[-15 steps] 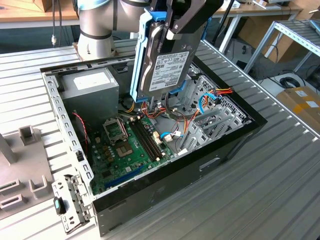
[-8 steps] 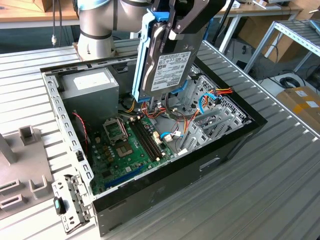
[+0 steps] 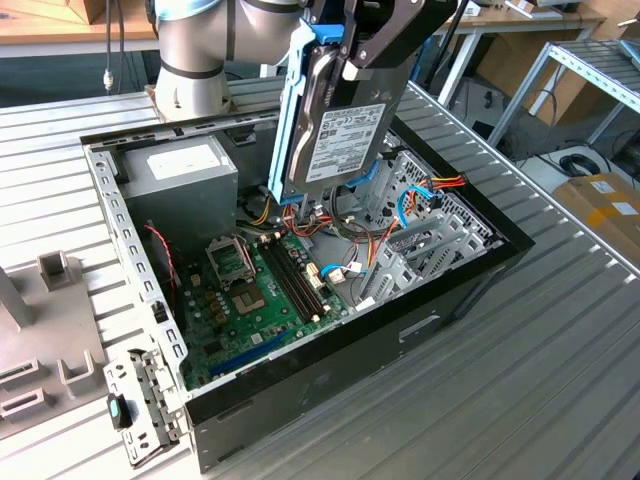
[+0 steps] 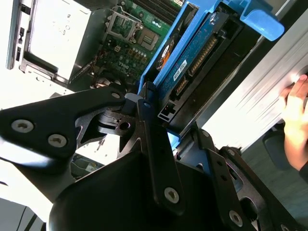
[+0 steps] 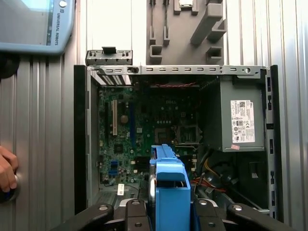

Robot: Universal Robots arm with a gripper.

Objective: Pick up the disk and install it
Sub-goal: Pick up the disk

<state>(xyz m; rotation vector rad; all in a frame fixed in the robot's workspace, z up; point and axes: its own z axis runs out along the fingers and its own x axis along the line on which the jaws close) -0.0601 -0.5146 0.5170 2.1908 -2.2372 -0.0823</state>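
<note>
Clamps the disk (image 3: 345,140) at its top, jaws closed on it, upright over the far part of the computer case (image 3: 330,370).

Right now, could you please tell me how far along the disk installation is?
Done: the disk is picked up. In hand: the tool grips it, on edge, over the open computer case. Left: it is not yet seated inside.
</note>
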